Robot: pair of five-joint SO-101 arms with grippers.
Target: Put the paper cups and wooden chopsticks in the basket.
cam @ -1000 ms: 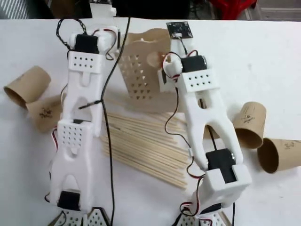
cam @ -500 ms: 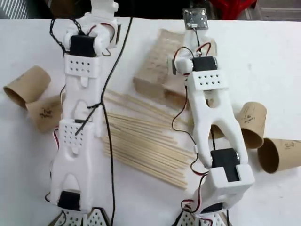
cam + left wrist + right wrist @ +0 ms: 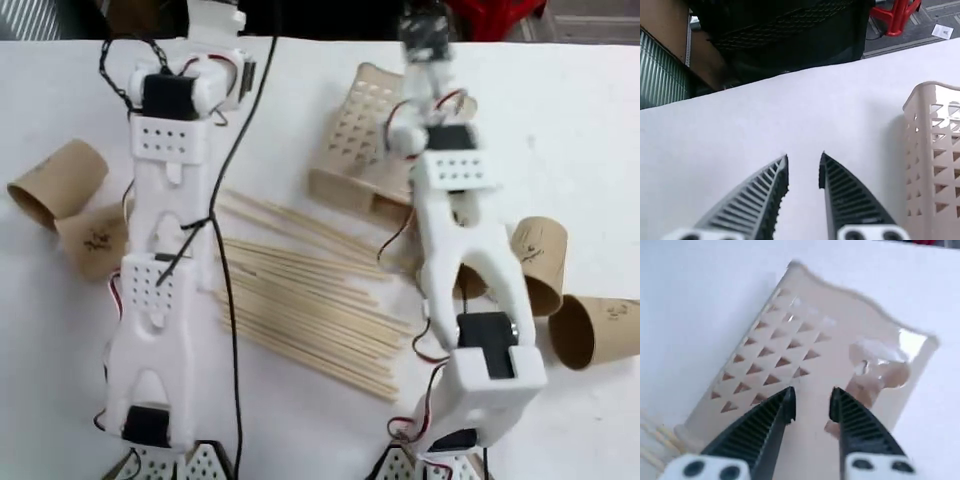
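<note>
The pale perforated basket (image 3: 365, 135) lies tipped on its side at the back of the table. My right gripper (image 3: 811, 401) hovers open just above the basket's wall (image 3: 790, 350), holding nothing. My left gripper (image 3: 804, 164) is open over bare white table near the far edge, with the basket's wall (image 3: 935, 165) off to one side. Wooden chopsticks (image 3: 310, 300) lie in a loose pile between the two arms. Two brown paper cups (image 3: 58, 180) (image 3: 95, 240) lie at the left. Three more paper cups (image 3: 535, 262) (image 3: 595, 328) lie at the right.
The white left arm (image 3: 160, 260) stretches along the left of the pile, with a black cable (image 3: 230, 300) trailing over the chopsticks. The right arm (image 3: 465, 250) crosses the basket's near end. Beyond the table's far edge stands dark furniture (image 3: 790, 30).
The basket went from upright to lying on its side and shifted right. The right arm swung right and farther back with it. The left arm shifted a little to the left.
</note>
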